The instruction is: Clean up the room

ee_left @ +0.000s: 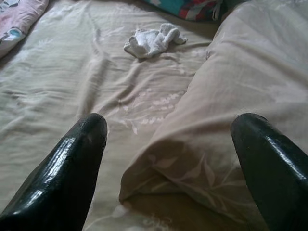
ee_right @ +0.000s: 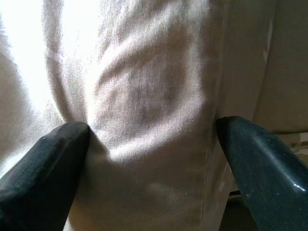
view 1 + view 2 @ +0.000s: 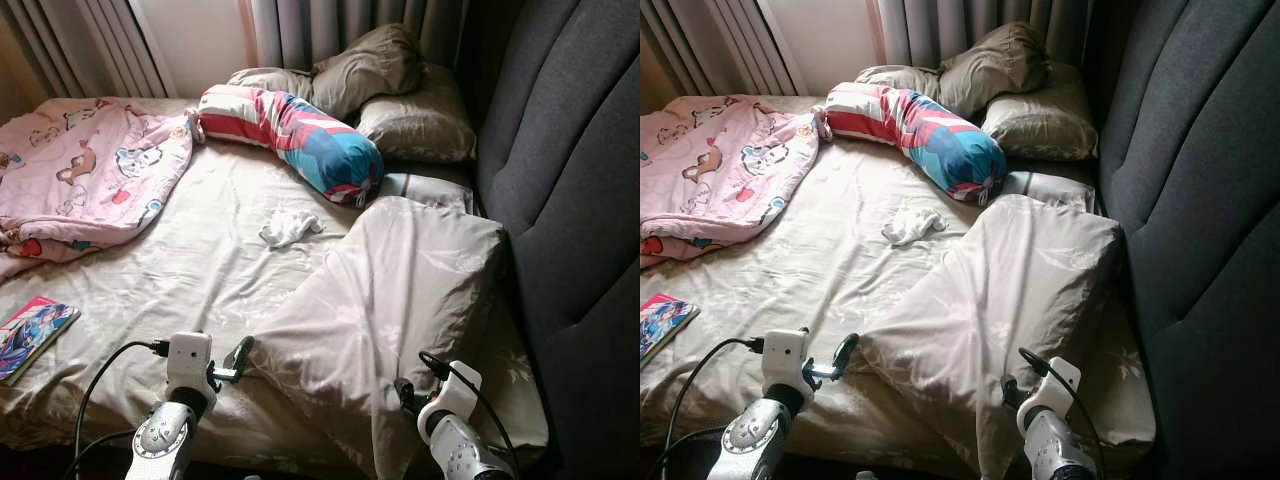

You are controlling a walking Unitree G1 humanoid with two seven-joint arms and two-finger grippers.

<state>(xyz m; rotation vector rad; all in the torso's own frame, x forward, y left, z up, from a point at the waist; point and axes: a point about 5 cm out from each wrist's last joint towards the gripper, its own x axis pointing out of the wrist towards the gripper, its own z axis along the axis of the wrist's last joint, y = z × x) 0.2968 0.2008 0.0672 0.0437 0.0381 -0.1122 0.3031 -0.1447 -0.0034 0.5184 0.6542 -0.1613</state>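
Observation:
A beige duvet [image 3: 400,290] lies folded over the right half of the bed, reaching the front edge. My left gripper [image 3: 238,360] stands open at the duvet's near left corner [image 1: 144,187], which lies between the two black fingers [image 1: 77,159]. My right gripper [image 3: 405,392] is open at the duvet's hanging front edge, and a fold of the beige fabric [image 2: 149,96] bulges between its spread fingers [image 2: 48,159]. A crumpled white cloth [image 3: 289,228] sits on the beige sheet [image 3: 200,270] mid-bed, ahead of the left gripper.
A striped red, white and blue bolster [image 3: 290,130] and beige pillows [image 3: 410,110] lie at the head. A pink cartoon blanket [image 3: 80,175] is bunched far left. A colourful book [image 3: 30,332] rests near the left front. A dark padded headboard [image 3: 570,180] walls the right.

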